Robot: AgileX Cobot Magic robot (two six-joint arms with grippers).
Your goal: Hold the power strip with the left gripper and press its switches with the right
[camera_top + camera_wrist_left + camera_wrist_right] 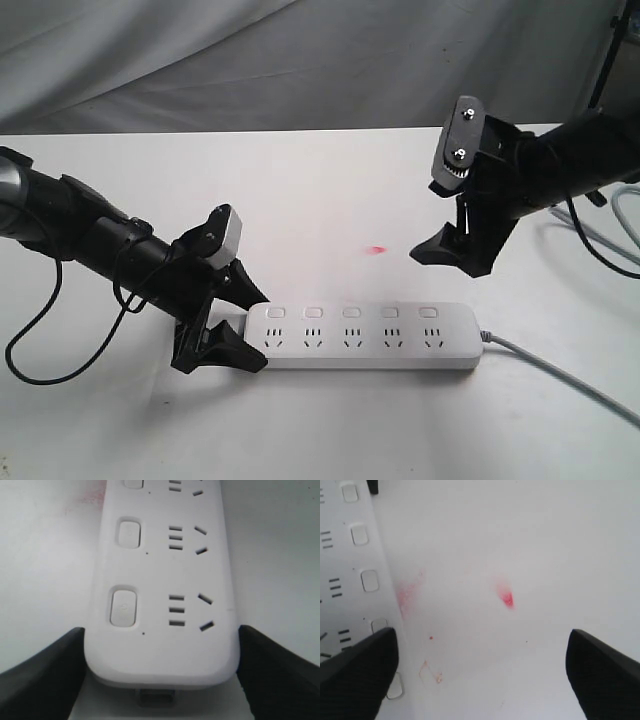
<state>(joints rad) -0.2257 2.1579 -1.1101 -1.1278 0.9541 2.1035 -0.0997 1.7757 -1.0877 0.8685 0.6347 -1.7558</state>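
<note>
The white power strip lies flat on the table, its five switches in a row along the far side and its grey cord leading off right. My left gripper straddles the strip's left end and is shut on it. In the left wrist view both black jaws press the sides of the power strip, and the nearest switch is uncovered. My right gripper hangs open above the table behind the strip's right part, touching nothing. Its wrist view shows the right gripper over bare table beside the switches.
A small red mark stains the white table behind the strip. Grey cloth hangs at the back. Loose cables trail at the far right, and a black cable loops under the left arm.
</note>
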